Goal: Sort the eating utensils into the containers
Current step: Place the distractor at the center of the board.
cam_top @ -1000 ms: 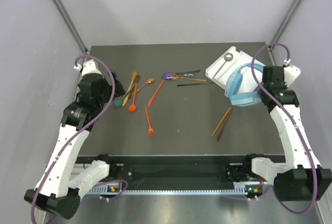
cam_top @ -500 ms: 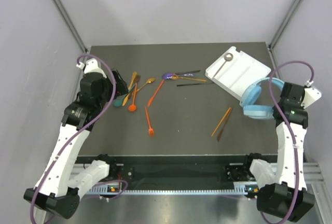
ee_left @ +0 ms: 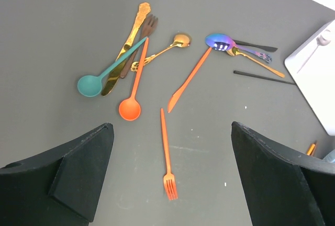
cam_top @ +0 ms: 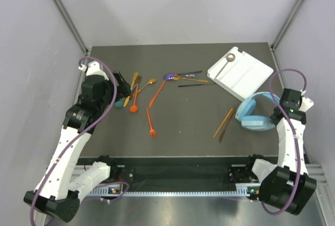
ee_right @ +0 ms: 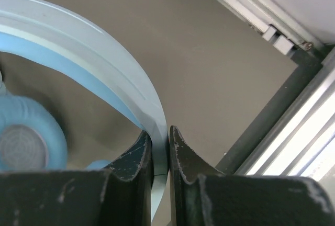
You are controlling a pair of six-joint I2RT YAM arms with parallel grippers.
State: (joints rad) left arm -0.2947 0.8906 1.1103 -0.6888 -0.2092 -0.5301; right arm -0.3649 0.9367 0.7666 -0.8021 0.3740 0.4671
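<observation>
No text, label, brand, number or sign is showing legibly in any of the views.

headphones (cam_top: 255,115) just beside tray (cam_top: 246,74), tray open above
</observation>
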